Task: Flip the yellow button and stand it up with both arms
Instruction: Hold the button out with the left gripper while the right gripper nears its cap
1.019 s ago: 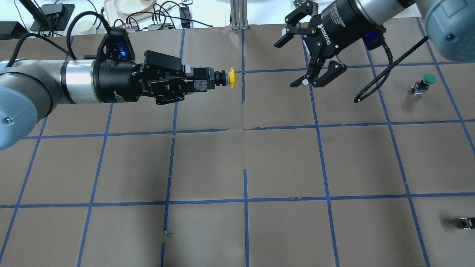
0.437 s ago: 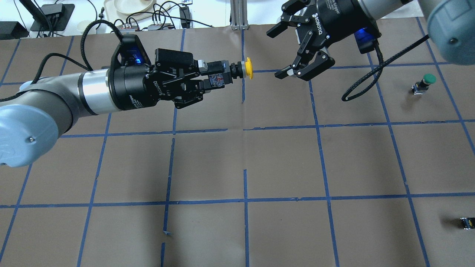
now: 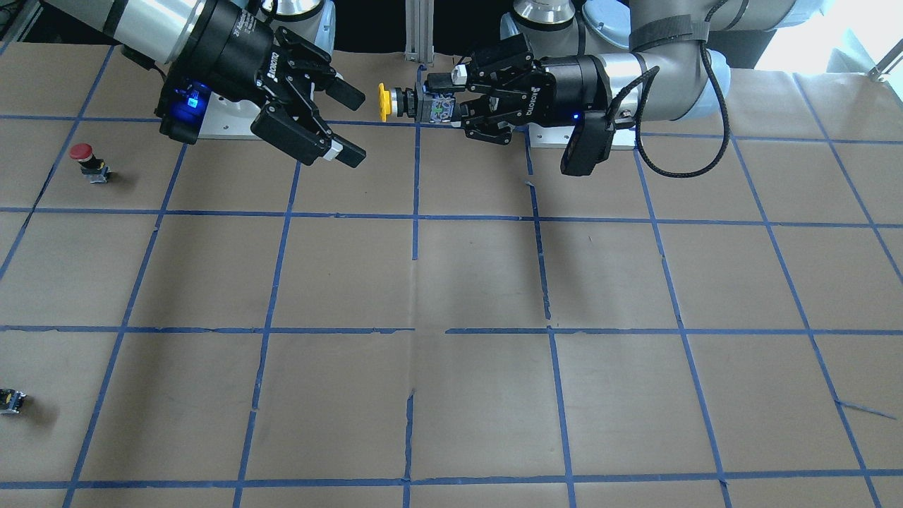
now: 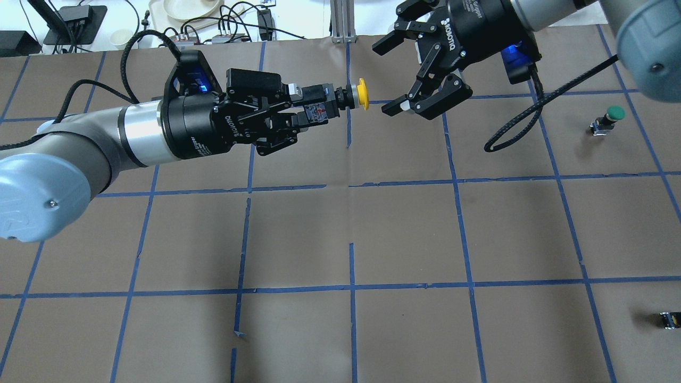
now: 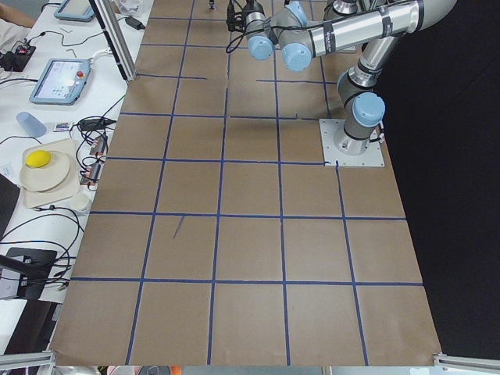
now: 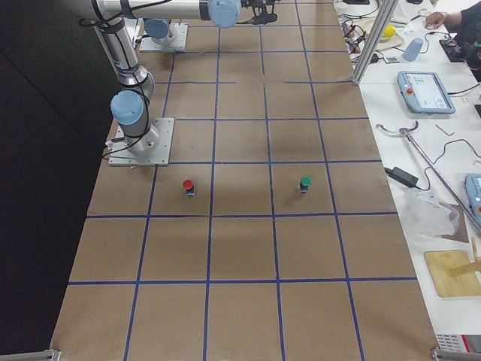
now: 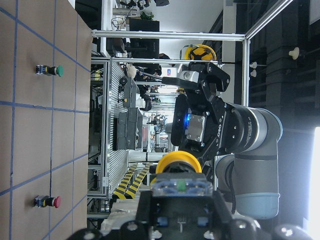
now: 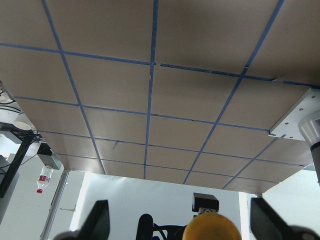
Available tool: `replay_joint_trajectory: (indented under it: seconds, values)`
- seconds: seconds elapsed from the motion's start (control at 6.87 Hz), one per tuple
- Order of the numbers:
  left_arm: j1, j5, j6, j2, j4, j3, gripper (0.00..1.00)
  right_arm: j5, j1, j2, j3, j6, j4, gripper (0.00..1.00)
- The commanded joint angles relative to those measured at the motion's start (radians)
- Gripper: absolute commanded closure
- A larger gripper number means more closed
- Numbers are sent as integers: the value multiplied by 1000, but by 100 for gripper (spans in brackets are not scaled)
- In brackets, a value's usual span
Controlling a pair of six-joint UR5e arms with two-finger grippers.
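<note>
My left gripper (image 4: 309, 106) is shut on the grey-black base of the yellow button (image 4: 362, 94) and holds it level above the table, its yellow cap pointing at my right gripper. My right gripper (image 4: 385, 78) is open, its fingers spread just right of the cap and not touching it. In the front-facing view the button (image 3: 384, 103) is in the left gripper (image 3: 441, 104), with the open right gripper (image 3: 355, 125) beside the cap. The cap shows low in the left wrist view (image 7: 178, 162) and at the bottom of the right wrist view (image 8: 211, 228).
A green-capped button (image 4: 609, 119) stands at the right. A red-capped button stands near the right front. Cables and a plate lie beyond the far table edge (image 4: 186, 10).
My left arm has carried the yellow button to the right and a little up. My right gripper has moved left towards the cap and stayed open.
</note>
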Motion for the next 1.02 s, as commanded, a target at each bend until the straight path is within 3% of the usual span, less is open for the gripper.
replay_joint_trajectory:
  seconds: [0.0,0.44,0.73,0.87]
  values:
    - [-1,-1,3,1,2,-2,91,1,32,-24,26,3,0,0]
    - [-1,0,3,6,0,-2,91,3,32,-48,26,41,0,1]
    - [-1,1,3,4,2,-2,91,3,32,-67,27,39,2,6]
    - [-1,0,3,10,0,0,91,7,34,-71,32,39,2,13]
